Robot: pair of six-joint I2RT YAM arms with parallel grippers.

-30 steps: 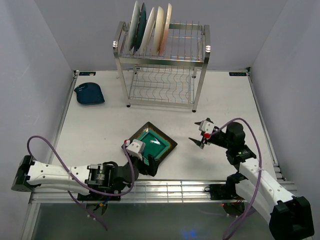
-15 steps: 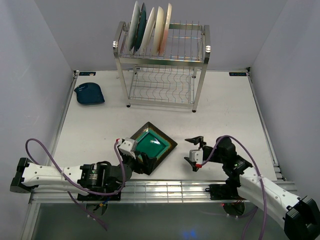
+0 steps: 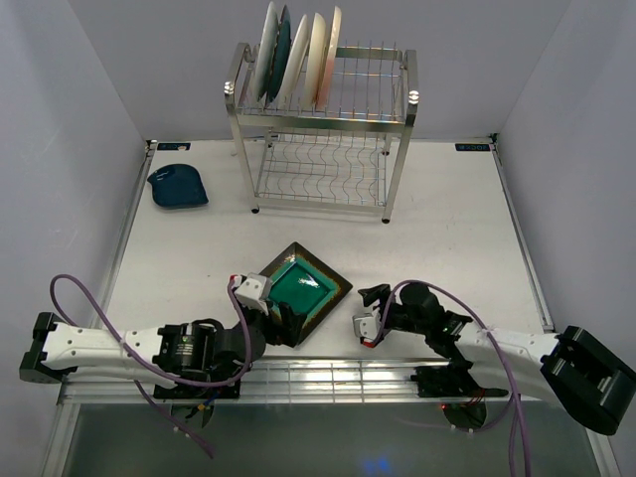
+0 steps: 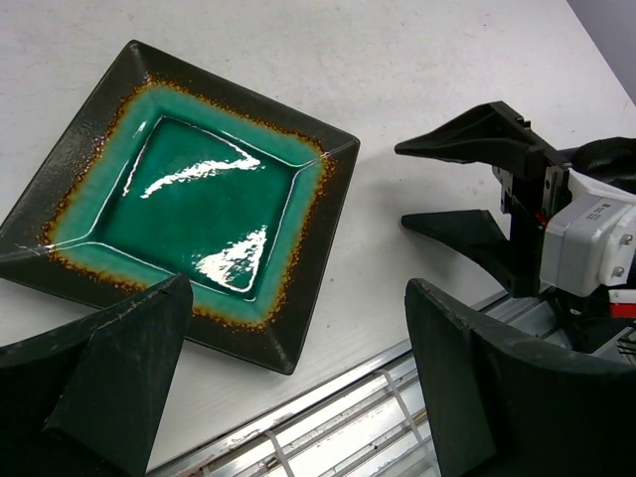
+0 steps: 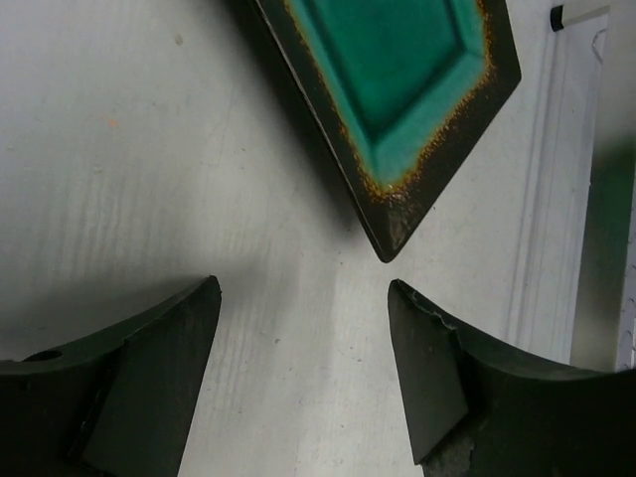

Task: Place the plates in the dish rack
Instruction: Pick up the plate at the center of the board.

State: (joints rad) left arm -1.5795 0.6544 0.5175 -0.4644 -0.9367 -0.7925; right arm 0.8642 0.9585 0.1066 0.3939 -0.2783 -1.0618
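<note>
The square green plate (image 3: 301, 291) with a dark rim lies flat on the table near the front edge. My left gripper (image 3: 288, 323) is open at its near corner, one finger on each side of that corner (image 4: 298, 298). From the right, my right gripper (image 3: 360, 313) is low and open. In the right wrist view a plate (image 5: 397, 70) corner points into the gap just ahead of its fingertips (image 5: 303, 288). The dish rack (image 3: 323, 129) stands at the back with several plates (image 3: 298, 60) upright in its top tier. A small dark blue plate (image 3: 179, 187) lies at the far left.
A metal rail (image 3: 328, 373) runs along the table's front edge right behind both grippers. Purple cables (image 3: 89, 298) loop from each arm. White walls close in the table on the left, right and back.
My right arm has swung down and left, from mid-table to low beside the green plate's right corner. The left gripper has moved slightly to the left.
</note>
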